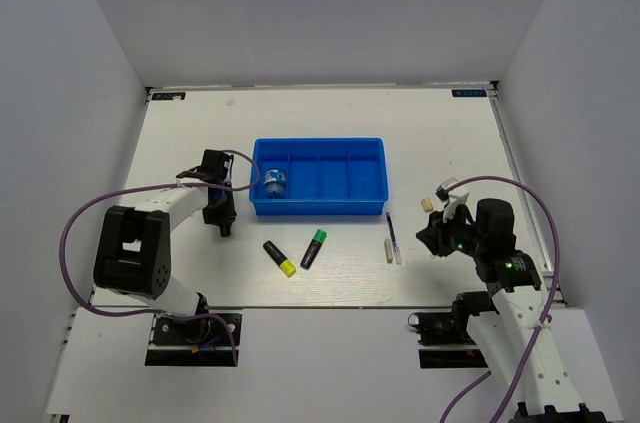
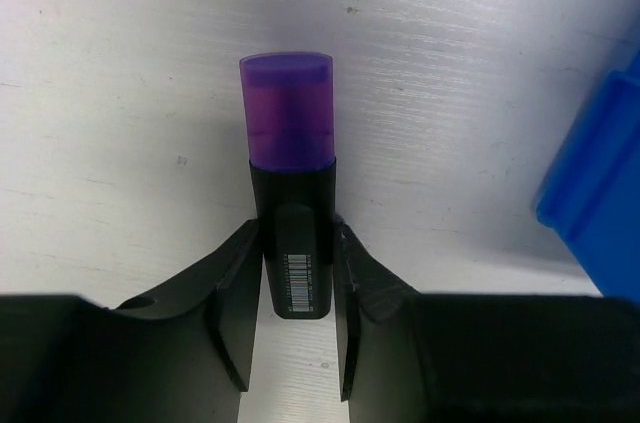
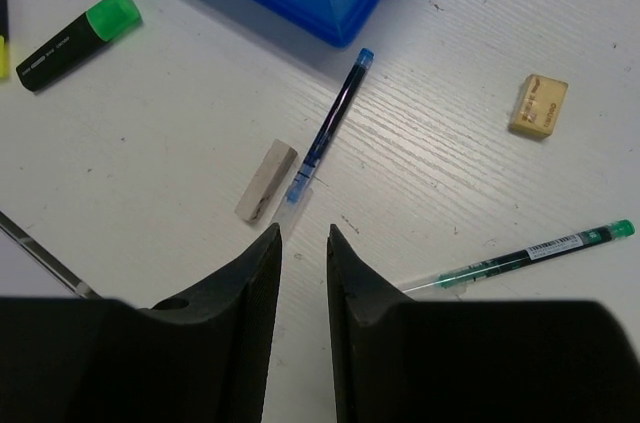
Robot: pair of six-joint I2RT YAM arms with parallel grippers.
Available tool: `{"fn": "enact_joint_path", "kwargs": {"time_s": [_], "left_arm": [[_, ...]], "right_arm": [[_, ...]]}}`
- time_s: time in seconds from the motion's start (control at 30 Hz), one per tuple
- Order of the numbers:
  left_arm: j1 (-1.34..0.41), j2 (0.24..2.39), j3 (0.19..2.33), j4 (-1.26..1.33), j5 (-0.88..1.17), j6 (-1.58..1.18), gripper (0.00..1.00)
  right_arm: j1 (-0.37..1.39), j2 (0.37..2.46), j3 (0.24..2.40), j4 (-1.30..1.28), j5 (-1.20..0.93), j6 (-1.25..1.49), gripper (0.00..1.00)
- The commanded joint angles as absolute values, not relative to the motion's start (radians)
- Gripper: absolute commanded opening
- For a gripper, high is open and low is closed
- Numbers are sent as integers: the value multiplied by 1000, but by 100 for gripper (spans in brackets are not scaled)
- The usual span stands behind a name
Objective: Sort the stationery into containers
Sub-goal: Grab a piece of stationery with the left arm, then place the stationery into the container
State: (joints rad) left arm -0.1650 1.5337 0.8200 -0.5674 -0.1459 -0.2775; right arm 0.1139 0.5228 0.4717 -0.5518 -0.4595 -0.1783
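Note:
My left gripper is shut on the black body of a purple-capped highlighter that lies on the table, just left of the blue tray. In the top view the left gripper hides this highlighter. A blue-white bottle sits in the tray's leftmost compartment. My right gripper is slightly open and empty, hovering near a blue pen and a white stick. A beige eraser and a green pen lie to its right. It also shows in the top view.
A yellow-capped highlighter and a green-capped highlighter lie in front of the tray. The tray's other three compartments hold nothing. White walls close in the table on the left, right and back.

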Motion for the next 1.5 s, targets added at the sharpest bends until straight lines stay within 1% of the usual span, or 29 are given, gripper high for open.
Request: {"fn": "enact_joint_path", "kwargs": {"time_s": [0.0,0.03,0.1,0.13,0.17,0.2,0.27,0.3,0.37,0.4,0.5,0.6,0.63,0.67,0.73,0.8,0.93,1.0,1.03,1.07,1.13,1.17,1.23,1.3,1.33,1.37,1.4,1.47], "left_arm": [[-153,1519,802,-591,-156,-279,12],[-153,1502,814,-600,-158,-282,9],[-150,1442,821,-624,-156,-293,3],[-149,1425,840,-630,-143,-296,2],[-147,1355,847,-649,-135,-302,1],[-149,1327,851,-661,-121,-305,0],[-149,1275,876,-681,-92,-336,0],[-150,1194,885,-680,-83,-339,0],[-167,1129,906,-695,-65,-354,0],[-182,1109,926,-699,-57,-354,0],[-254,1109,988,-713,-23,-370,0],[-345,1143,1017,-661,15,-403,0],[-362,1187,1025,-608,15,-416,0],[-418,1206,1038,-594,14,-425,0],[-469,1300,1089,-557,5,-431,2],[-518,1372,1152,-548,-59,-437,2],[-558,1521,1244,-552,-101,-448,3],[-578,1552,1291,-566,-118,-443,5],[-586,1569,1319,-572,-141,-442,5],[-594,1612,1348,-581,-149,-440,8],[-603,1652,1385,-595,-176,-443,13],[-607,1678,1400,-597,-184,-445,21],[-618,1713,1419,-612,-212,-456,37],[-620,1741,1436,-624,-225,-462,45],[-627,1753,1440,-627,-238,-463,50],[-629,1767,1448,-633,-245,-466,53],[-627,1772,1450,-637,-248,-469,53],[-629,1775,1456,-646,-261,-472,55]], "right_arm": [[109,506,495,-546,-479,-167,28],[115,503,497,-548,-479,-167,28],[114,499,499,-551,-482,-169,36],[114,497,497,-551,-482,-167,42],[118,495,502,-548,-483,-169,51],[115,494,502,-551,-482,-169,52],[117,489,503,-551,-483,-167,52],[118,486,503,-549,-486,-167,50],[115,486,502,-549,-486,-167,44],[115,483,500,-549,-489,-167,29],[115,483,502,-540,-489,-166,0],[115,488,502,-540,-482,-167,0],[118,489,500,-538,-474,-166,0],[117,489,497,-540,-472,-167,0],[117,488,497,-541,-466,-167,0],[114,486,497,-541,-463,-166,2],[118,482,500,-543,-462,-166,3],[117,480,500,-545,-462,-166,3],[118,480,500,-545,-465,-164,5],[118,482,500,-543,-466,-166,5],[118,480,505,-551,-469,-164,8],[118,477,503,-549,-469,-166,8],[118,471,502,-551,-469,-167,13],[118,465,502,-552,-471,-167,18],[118,462,503,-554,-468,-169,21],[118,462,503,-555,-468,-167,26],[118,463,505,-555,-468,-166,28],[118,465,506,-555,-469,-167,28]]}}
